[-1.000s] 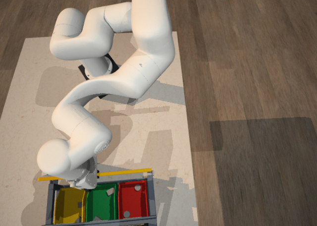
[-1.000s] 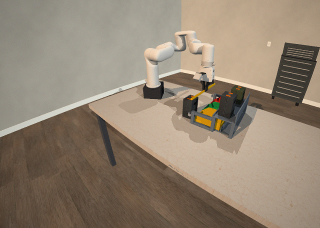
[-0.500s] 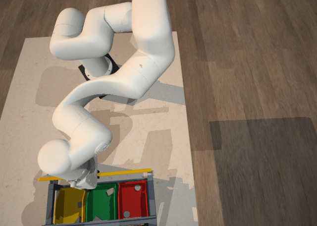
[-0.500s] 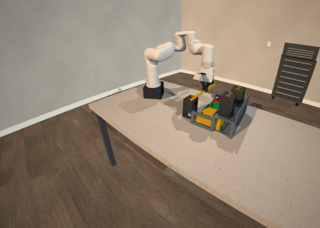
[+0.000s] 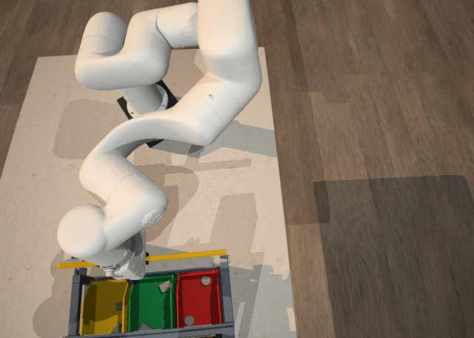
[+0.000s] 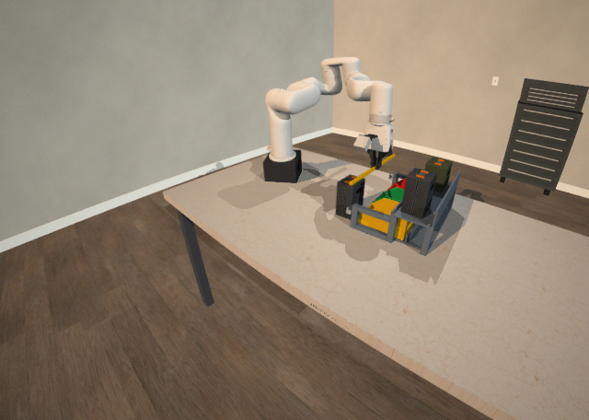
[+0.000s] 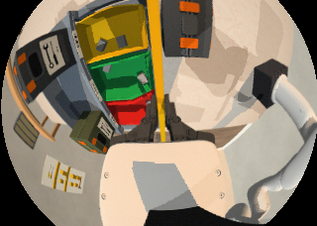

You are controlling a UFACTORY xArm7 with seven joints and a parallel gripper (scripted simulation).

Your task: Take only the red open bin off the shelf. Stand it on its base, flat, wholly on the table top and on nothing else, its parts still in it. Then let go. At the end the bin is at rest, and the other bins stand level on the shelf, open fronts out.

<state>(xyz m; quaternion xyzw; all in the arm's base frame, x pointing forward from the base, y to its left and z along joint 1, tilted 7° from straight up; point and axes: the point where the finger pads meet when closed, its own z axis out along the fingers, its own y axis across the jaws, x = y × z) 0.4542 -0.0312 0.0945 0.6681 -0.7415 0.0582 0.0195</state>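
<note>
The red open bin sits in the grey shelf, at the end of the row, with two grey round parts in it. A green bin stands next to it, and a yellow bin stands beyond that. My gripper is shut on a long thin yellow bar that runs along the shelf's open front, above the bins. In the overhead view the wrist hides the fingers.
A black box stands at the shelf's near end, under one end of the bar. Another black box and an olive box stand by the shelf's back. The arm's base is near the middle of the table's far edge.
</note>
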